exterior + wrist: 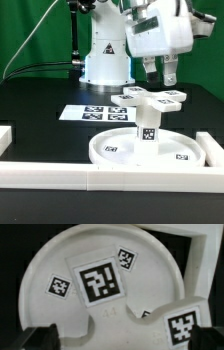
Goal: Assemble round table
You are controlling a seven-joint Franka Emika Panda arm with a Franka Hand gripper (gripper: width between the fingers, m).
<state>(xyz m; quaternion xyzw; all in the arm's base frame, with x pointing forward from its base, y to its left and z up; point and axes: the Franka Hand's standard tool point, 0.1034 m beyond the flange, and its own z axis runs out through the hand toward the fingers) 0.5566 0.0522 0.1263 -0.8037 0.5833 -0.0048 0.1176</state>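
The round disc lies rim-up on the black table. The short leg stands upright in its middle. The flat cross-shaped piece rests on top of the leg. My gripper hovers just above the cross, jaws apart and empty. In the wrist view the cross fills the near field, with one tagged arm pointing away and another to the side. The disc curves behind it. My gripper is open, with dark fingertips at both lower corners. The leg is hidden under the cross there.
The marker board lies flat behind the disc, in front of the robot base. Long white border bars run along the front and the exterior view's right and left.
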